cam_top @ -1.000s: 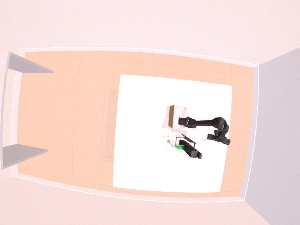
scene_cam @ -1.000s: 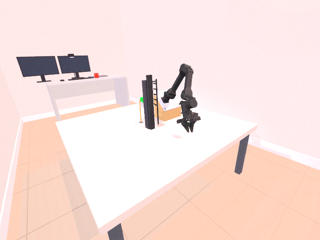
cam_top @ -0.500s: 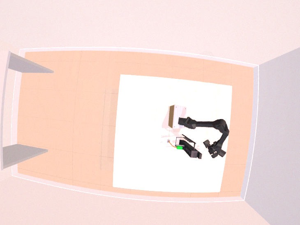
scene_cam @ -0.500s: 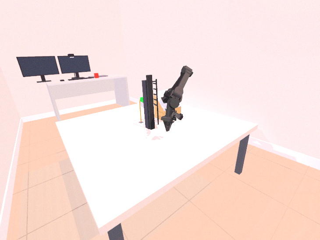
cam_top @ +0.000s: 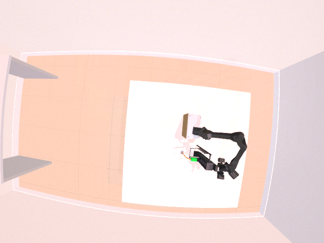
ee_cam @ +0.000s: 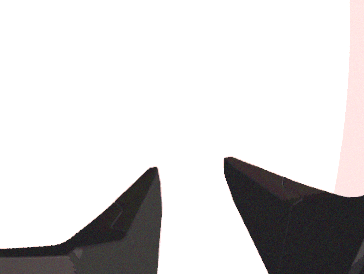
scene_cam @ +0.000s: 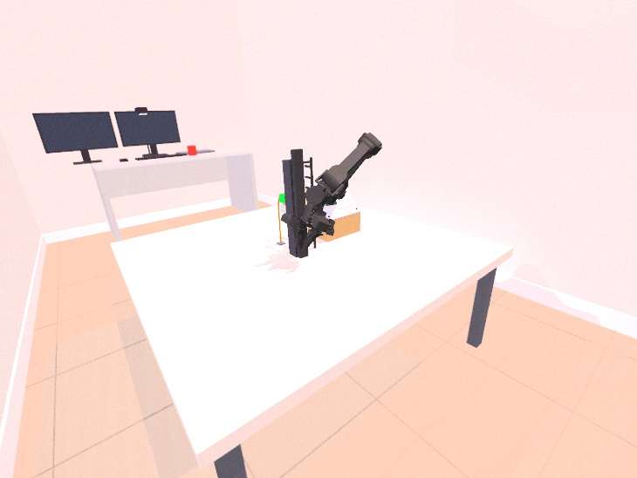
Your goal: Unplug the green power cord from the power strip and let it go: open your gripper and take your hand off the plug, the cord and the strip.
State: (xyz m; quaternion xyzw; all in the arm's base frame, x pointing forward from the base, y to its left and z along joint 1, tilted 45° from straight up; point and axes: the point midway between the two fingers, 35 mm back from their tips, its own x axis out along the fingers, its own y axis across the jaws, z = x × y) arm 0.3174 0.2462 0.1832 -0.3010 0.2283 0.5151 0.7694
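We find the green plug high on the side of the power strip, a tall dark bar that stands upright on the white table. The plug sits against the strip's face, so it looks plugged in. From the plug, a thin orange cord drops almost straight down to a small grey piece lying on the table top just beside the strip's foot.

We see the gripper on the other side of the strip from the plug, low and pointing down at the table. In the exterior view it overlaps the strip's lower half, and we cannot tell whether it touches the strip. It is close to but clear of the plug and the cord. In the wrist view, the two dark fingers stand partly drawn together with a plain gap between them, and we see only white table in that gap: the gripper grasps nothing.

The arm bends back from the wrist through a raised elbow to its base on a white-topped wooden box, which sits on the table just behind the strip. Farther off, against the wall, we see a white desk carrying two dark monitors and a small red object.
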